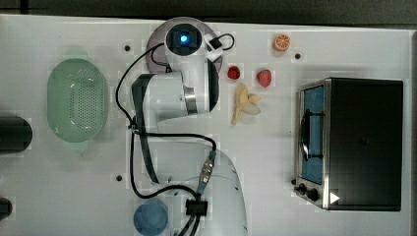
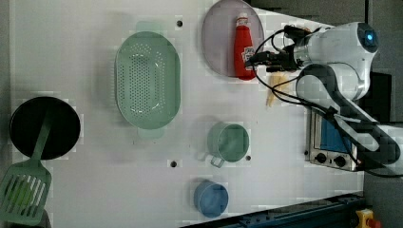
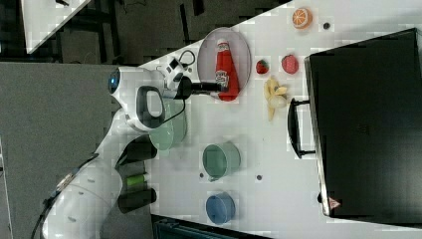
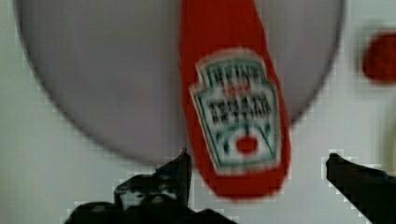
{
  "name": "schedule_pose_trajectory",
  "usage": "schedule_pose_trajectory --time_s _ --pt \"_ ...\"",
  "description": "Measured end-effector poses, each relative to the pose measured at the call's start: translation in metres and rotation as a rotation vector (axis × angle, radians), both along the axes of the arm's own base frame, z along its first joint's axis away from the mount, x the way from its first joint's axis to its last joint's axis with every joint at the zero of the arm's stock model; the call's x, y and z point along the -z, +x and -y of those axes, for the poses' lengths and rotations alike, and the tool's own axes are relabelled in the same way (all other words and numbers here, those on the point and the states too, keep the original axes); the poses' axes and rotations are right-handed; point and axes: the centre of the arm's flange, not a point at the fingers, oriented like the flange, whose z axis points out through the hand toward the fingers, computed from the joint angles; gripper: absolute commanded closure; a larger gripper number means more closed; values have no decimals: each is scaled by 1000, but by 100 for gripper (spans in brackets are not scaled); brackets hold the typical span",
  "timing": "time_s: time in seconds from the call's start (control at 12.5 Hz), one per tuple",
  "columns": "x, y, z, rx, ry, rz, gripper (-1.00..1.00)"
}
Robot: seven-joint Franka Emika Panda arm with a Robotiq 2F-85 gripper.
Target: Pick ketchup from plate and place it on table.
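The claw [image 4: 257, 172] gapes wide above the ketchup's [image 4: 233, 102] base on the plate [image 4: 102, 84].

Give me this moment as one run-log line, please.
phase: approach | tool: open, above ketchup base | ketchup: lying on plate, not gripped

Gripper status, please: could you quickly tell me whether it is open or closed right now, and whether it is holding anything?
Gripper: open and holding nothing; its fingers are still above the base of the ketchup bottle, which lies on the plate.

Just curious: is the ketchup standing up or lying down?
Lying down. The ketchup lies flat on the plate, label up, its base past the rim.
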Motion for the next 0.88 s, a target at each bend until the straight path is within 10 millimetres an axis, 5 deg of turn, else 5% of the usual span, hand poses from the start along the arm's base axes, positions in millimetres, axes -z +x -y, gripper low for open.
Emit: schedule_pose_trajectory --time_s 0.32,0.4,0.64,0.88 --pt "24 8 -10 -68 6 97 -100" --pt "34 7 -13 -70 13 95 -93" --pt "65 3 -9 -67 18 86 -23" --pt "55 11 -11 -64 26 117 -21"
